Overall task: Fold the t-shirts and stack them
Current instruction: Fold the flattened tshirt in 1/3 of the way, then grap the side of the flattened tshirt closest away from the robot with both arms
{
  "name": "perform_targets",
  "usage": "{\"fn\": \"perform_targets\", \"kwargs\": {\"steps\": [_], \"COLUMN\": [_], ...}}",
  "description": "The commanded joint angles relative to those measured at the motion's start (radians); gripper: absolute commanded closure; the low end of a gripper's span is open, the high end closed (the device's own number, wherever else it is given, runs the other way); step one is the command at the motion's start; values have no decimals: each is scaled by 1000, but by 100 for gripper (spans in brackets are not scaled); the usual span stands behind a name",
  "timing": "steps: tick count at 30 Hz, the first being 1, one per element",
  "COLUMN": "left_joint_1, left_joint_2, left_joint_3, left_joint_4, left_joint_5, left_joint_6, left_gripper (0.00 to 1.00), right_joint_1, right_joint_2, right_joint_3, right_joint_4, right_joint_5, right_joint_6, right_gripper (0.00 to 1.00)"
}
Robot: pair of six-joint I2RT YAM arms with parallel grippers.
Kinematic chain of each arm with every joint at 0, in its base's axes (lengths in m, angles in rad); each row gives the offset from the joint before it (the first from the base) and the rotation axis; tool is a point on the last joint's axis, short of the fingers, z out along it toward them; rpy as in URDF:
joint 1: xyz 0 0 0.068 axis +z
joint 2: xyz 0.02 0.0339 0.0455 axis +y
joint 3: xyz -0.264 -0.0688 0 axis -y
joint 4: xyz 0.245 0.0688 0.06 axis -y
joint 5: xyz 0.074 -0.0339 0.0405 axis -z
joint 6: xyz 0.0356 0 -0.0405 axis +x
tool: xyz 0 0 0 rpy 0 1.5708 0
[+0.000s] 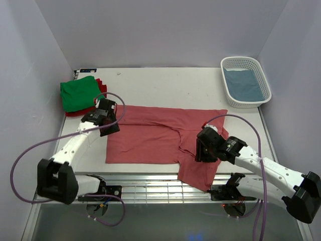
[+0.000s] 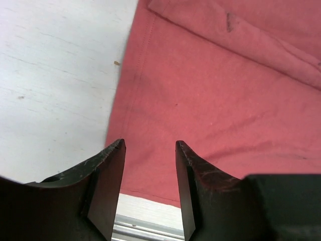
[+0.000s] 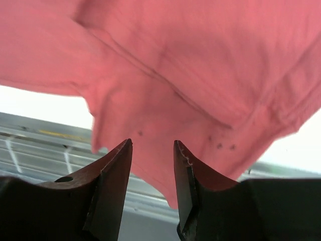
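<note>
Flap first, probably. The pinkish-red t-shirt (image 1: 160, 133) lies spread across the table (image 1: 165, 85), one corner drooping over the near edge. Left gripper (image 2: 149, 145) hovers at its left hem, right gripper (image 3: 152, 143) over the droop, both with jaws apart, holding nothing. Pinch hem edges low, then fold inward evenly.

basket (image 1: 239, 104) far right, shirt stack (image 1: 79, 93) far left

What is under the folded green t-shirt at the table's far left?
A dark red t-shirt lies under the green t-shirt; only its edges show along the right and near sides. The rest, and anything beneath it, is covered.
</note>
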Motion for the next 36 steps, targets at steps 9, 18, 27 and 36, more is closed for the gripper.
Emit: {"fn": "perform_targets", "kwargs": {"steps": [9,18,27,36], "left_joint_1": [0,2,2,8], "left_joint_2": [188,-27,169,295], "left_joint_3": [1,-120,-102,-96], "left_joint_4": [-245,-314,-286,-296], "left_joint_5": [213,155,141,127], "left_joint_6": [-94,-220,-180,-174], "left_gripper": [44,44,43,43], "right_joint_1": [113,145,153,163], "right_joint_2": [28,-1,-16,-10], "right_joint_3": [-34,-103,-140,-163], "right_joint_4": [-81,-112,-107,-145], "right_joint_5": [17,15,28,37], "right_joint_6": [169,229,280,317], "right_gripper": [55,54,54,54]}}
